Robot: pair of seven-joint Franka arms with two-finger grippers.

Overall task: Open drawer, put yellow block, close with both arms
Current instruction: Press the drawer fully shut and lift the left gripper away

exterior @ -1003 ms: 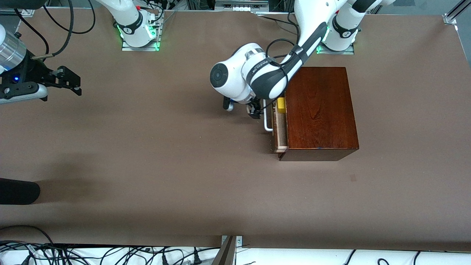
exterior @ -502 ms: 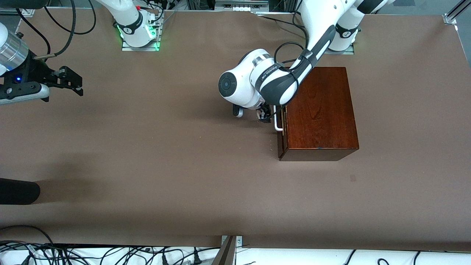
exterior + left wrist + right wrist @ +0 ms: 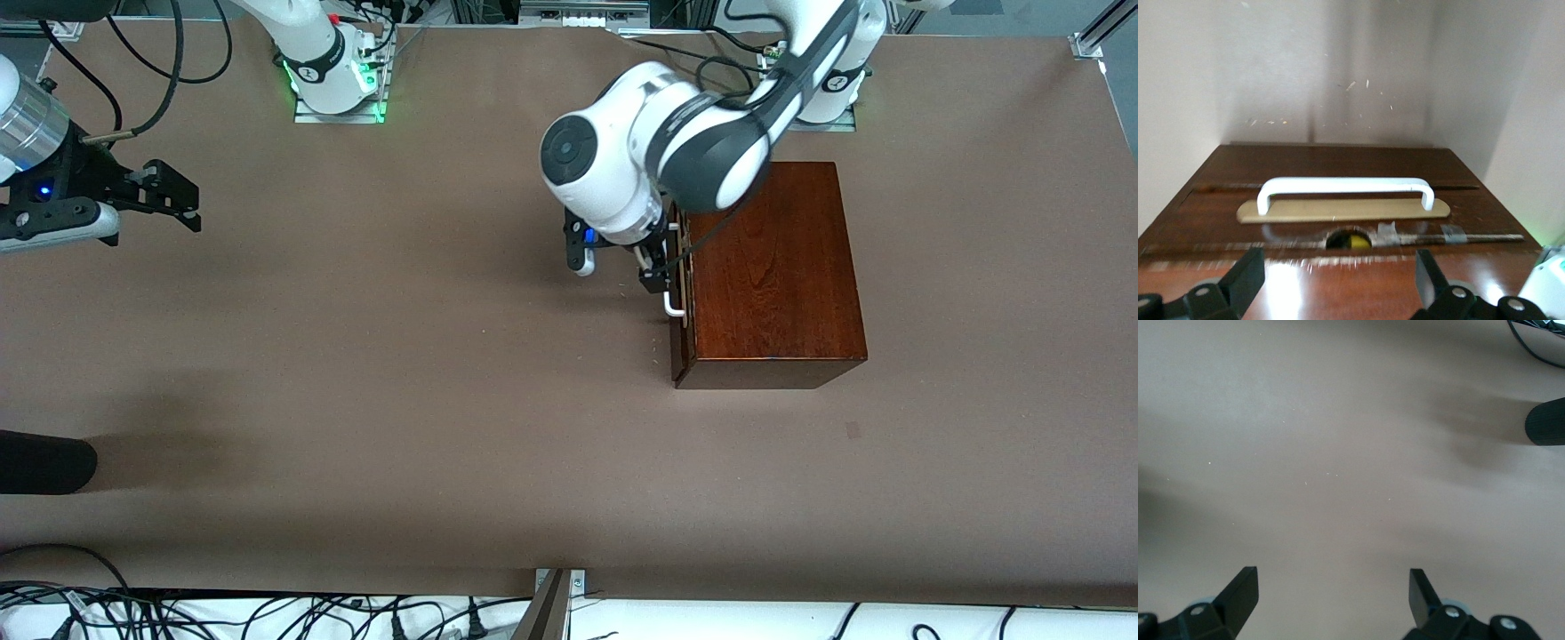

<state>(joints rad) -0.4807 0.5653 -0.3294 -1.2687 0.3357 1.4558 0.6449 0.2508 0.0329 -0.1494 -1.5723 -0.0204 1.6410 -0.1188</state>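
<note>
We see the wooden box [image 3: 770, 274] toward the left arm's end of the table, and its drawer [image 3: 677, 302] sits flush with the box's face, which is turned toward the right arm's end. The white bar handle [image 3: 673, 305] stands out from that front. In the left wrist view a small notch in the box's edge above the handle [image 3: 1345, 192] shows a sliver of the yellow block [image 3: 1353, 241] inside.

The left gripper [image 3: 659, 267] hangs above the drawer front, well clear of the handle. Its fingers [image 3: 1245, 281] are spread wide, though not as wide as the handle is long, and hold nothing; no fingertip touches the handle.

Farther left in the front view, at about nine o'clock from the box and well apart from it, the right gripper [image 3: 169, 197] waits over bare table [image 3: 400, 373] at the right arm's end. Its fingers [image 3: 1239, 590] are spread wide with nothing between them.
</note>
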